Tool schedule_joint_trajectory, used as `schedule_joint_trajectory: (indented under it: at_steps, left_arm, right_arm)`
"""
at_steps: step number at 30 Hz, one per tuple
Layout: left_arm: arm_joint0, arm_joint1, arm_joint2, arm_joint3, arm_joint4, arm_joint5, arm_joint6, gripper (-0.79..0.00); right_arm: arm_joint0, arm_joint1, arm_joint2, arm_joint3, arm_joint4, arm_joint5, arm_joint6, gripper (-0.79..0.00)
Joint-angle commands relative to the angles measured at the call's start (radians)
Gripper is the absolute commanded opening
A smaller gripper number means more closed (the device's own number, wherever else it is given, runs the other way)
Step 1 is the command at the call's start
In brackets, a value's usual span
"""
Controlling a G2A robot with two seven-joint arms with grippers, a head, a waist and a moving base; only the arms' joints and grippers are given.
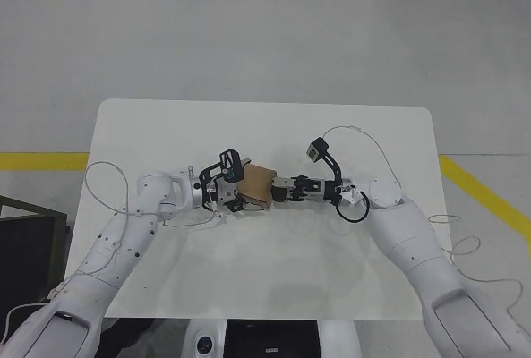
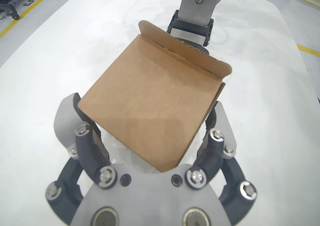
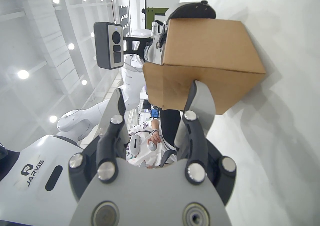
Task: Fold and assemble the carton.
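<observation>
A small brown carton [image 1: 258,185] is up in the air over the middle of the white table [image 1: 337,268], between my two grippers. My left gripper [image 2: 145,114] is wide open, with one finger on each side of the carton. At the carton's far end an open flap [image 2: 185,54] stands up, and my right gripper [image 2: 192,34] is just behind it. In the right wrist view my right gripper [image 3: 158,100] is open. One of its fingers [image 3: 200,97] lies against the carton [image 3: 210,47] at a side flap [image 3: 165,87]; the other finger is apart from it.
The white table has bare surface below the carton. A dark green frame [image 1: 5,233] stands on the floor off the table's left edge, and a yellow floor line [image 1: 32,161] runs behind it.
</observation>
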Motion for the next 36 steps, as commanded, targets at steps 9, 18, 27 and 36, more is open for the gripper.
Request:
schedule_joint_trajectory:
  at_steps: [9, 18, 27, 36]
  left_arm:
    - [0.002, 0.001, -0.004, -0.001, 0.001, -0.001, 0.000, 0.000]
    - [0.000, 0.000, -0.002, 0.002, 0.003, -0.003, 0.001, 0.000]
    - [-0.002, -0.002, -0.001, 0.006, 0.002, -0.001, 0.004, 0.000]
    - [-0.003, -0.003, 0.000, 0.008, 0.003, -0.002, 0.006, 0.000]
  right_arm:
    - [-0.006, 0.006, 0.004, -0.006, -0.048, 0.050, -0.019, -0.428]
    - [-0.015, 0.011, 0.010, -0.019, -0.079, 0.074, -0.031, -0.453]
    - [-0.019, 0.013, 0.012, -0.027, -0.109, 0.094, -0.043, -0.477]
    - [-0.020, 0.017, 0.015, -0.034, -0.143, 0.111, -0.053, -0.520]
